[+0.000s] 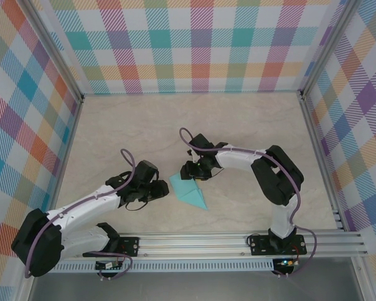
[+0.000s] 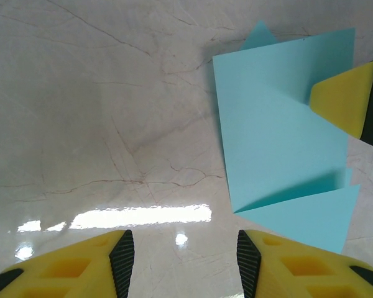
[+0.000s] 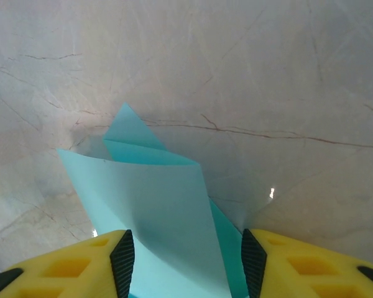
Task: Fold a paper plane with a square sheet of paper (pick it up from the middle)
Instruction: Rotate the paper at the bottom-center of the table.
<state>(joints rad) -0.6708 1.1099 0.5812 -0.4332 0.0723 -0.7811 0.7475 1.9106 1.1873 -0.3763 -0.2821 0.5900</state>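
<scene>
Top external view puts the square sheet of paper (image 1: 189,191), partly folded to a point, mid-table (image 1: 250,119) between your grippers, so you look mid-fold. Your right gripper (image 3: 181,248) has its jaws apart astride a raised flap, one fingertip (image 2: 339,102) on the sheet; your left gripper (image 2: 185,248) hangs open and empty just left of it. Next, press that flap flat while the left pins the sheet; the checked walls (image 1: 25,106) stand well apart

We find the sheet of paper (image 3: 161,217) cut off at the lower edge of the right wrist view, between the fingers of the right gripper (image 3: 186,251). They do not clamp the sheet yet. From above, that gripper covers the sheet's far corner, and the sheet's creases are plain to see.
</scene>
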